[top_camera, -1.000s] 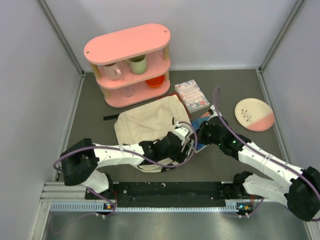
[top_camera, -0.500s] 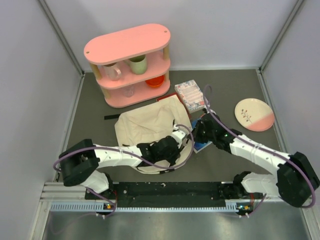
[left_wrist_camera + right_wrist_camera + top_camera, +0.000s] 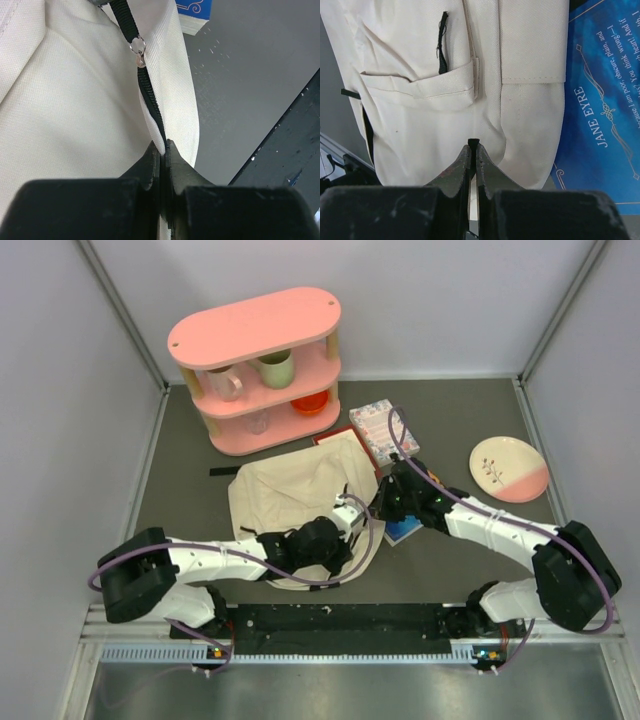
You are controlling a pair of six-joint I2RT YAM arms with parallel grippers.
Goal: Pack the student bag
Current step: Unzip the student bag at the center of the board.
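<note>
- The blue book (image 3: 600,100) has "JANE EYRE" on its cover and lies just beside the student bag (image 3: 295,495).
- There is one cream student bag, flat at mid-table. One pink shelf (image 3: 255,335) stands behind it, and one plate (image 3: 508,468) sits well off to the right.
- The left gripper (image 3: 163,146) is clenched on the bag's black zipper strip (image 3: 150,100).
- The right gripper (image 3: 472,144) is pressed closed, tips at the bag's cloth.
- The table (image 3: 460,410) is dark grey, with pale walls around it.

student bag (image 3: 300,490) mid-table, shelf (image 3: 258,370) behind, book (image 3: 405,531) right, plate (image 3: 508,469) far right
</note>
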